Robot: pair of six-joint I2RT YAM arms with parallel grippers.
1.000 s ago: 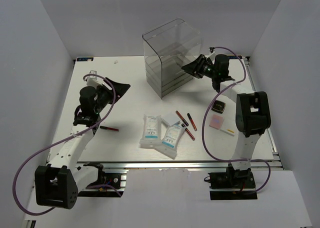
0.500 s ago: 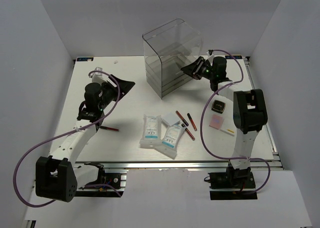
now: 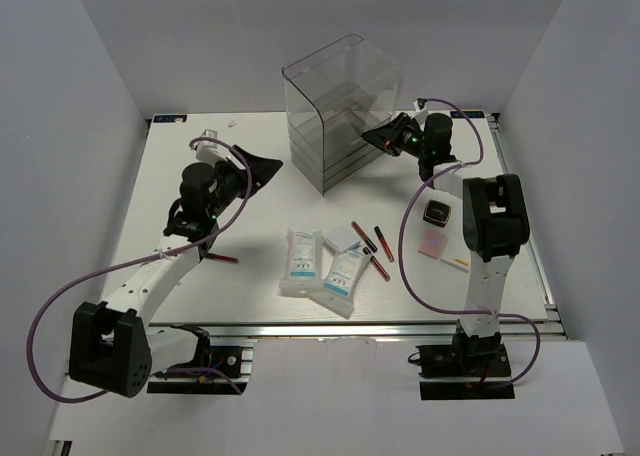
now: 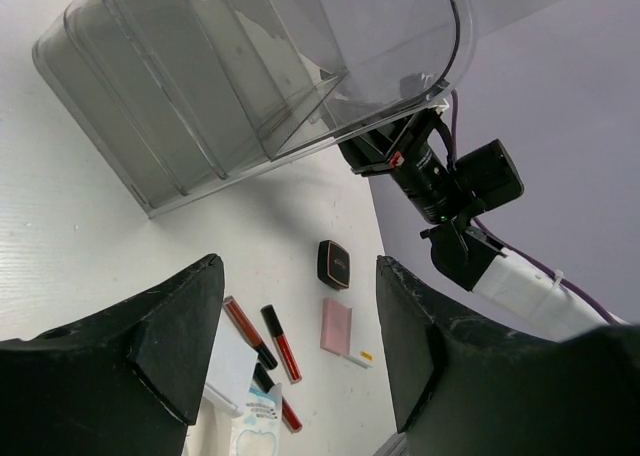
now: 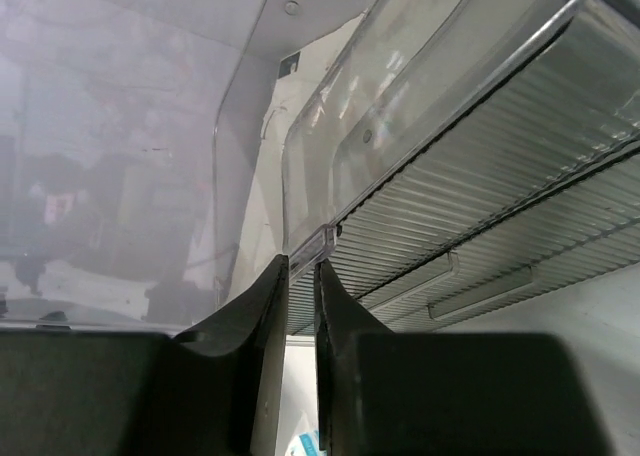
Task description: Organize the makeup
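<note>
The makeup lies in the middle and right of the table: two white packets [image 3: 303, 261] with blue print, a white pad [image 3: 342, 238], red and black sticks [image 3: 383, 242], a black compact [image 3: 436, 213] and a pink palette [image 3: 433, 243]. One more red stick [image 3: 218, 258] lies under the left arm. My left gripper [image 3: 262, 166] is open and empty, held in the air left of the clear drawer box [image 3: 335, 111]. Its wrist view shows the compact [image 4: 334, 264], the palette [image 4: 336, 326] and the sticks [image 4: 280, 343]. My right gripper [image 5: 302, 261] is shut on a clear edge of the box.
The clear drawer box [image 4: 250, 66] stands at the back middle, with ribbed drawers [image 5: 480, 166] stacked in its lower part. The right arm's purple cable [image 3: 410, 246] hangs near the palette. White walls close in the table on three sides.
My left gripper has swung right and forward toward the drawer box. My right gripper has edged left against the box, and the box has shifted slightly left.
</note>
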